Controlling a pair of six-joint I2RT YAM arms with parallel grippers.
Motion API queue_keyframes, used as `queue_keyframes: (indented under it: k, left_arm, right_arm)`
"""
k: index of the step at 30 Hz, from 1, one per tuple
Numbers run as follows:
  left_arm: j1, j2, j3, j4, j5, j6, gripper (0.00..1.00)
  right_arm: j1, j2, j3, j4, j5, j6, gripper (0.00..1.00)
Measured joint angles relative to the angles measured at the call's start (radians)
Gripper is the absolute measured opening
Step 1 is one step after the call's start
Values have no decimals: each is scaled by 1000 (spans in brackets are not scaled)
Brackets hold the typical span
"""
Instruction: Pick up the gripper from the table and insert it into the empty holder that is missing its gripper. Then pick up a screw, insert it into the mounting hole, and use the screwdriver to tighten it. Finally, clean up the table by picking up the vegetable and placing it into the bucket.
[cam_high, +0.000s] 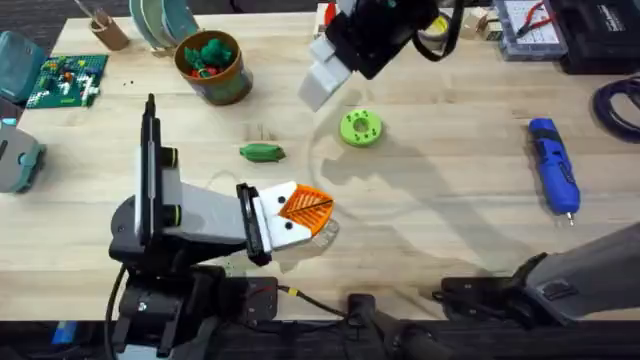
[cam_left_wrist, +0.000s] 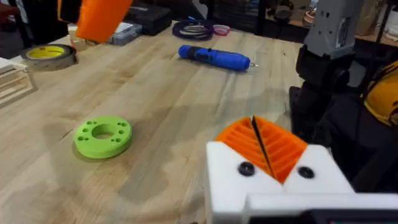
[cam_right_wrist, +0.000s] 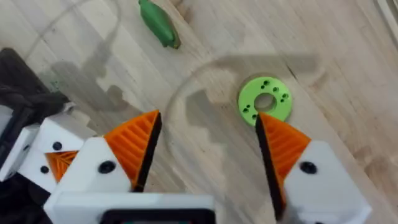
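The pod (cam_high: 262, 152) lies on the table, outside the bucket (cam_high: 211, 66); the screwdriver (cam_high: 553, 165) lies untouched. Left gripper (cam_left_wrist: 261, 148) closed, right gripper (cam_right_wrist: 208, 155) spread. Insertion not yet done; cleanup remains.

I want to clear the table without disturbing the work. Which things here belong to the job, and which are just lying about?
For the job: screwdriver, vegetable, bucket.
Lying about: green disc, cup with sticks, tape roll, green board.
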Motion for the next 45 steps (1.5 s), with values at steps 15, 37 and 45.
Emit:
queue_keyframes:
  k: [15,37,45]
  left_arm:
    - [0,0,0,0,0,0,13]
    - [0,0,0,0,-1,0,13]
    - [0,0,0,2,-5,0,13]
  right_arm:
    - [-252,-230,-2,-169,109,98,906]
    - [-922,-574,-369,-277,413,166,908]
    - [-974,-552,-375,-172,406,137,907]
